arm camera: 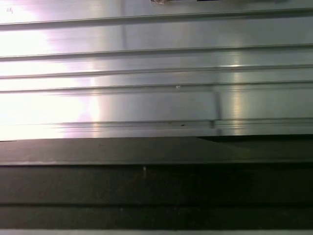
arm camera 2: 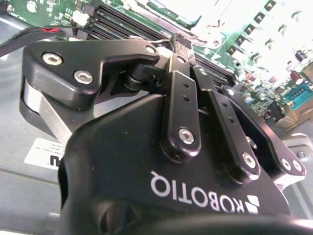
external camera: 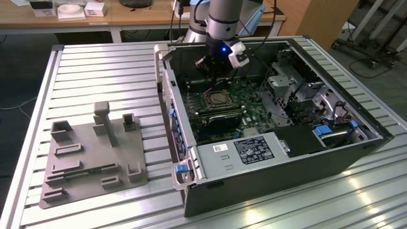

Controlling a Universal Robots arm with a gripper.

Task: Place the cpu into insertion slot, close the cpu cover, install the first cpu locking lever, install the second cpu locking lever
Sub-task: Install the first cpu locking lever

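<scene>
Black end effector (external camera: 215,75), closed and empty, hovers above insertion slot (external camera: 218,98) inside computer case (external camera: 273,186).

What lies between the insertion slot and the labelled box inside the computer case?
In the exterior view, long narrow memory slots and a stretch of green motherboard lie between the insertion slot and the labelled box.

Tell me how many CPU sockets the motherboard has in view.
1. The insertion slot lies on the motherboard inside the open computer case, close to the gripper; the arm may hide others.
</scene>
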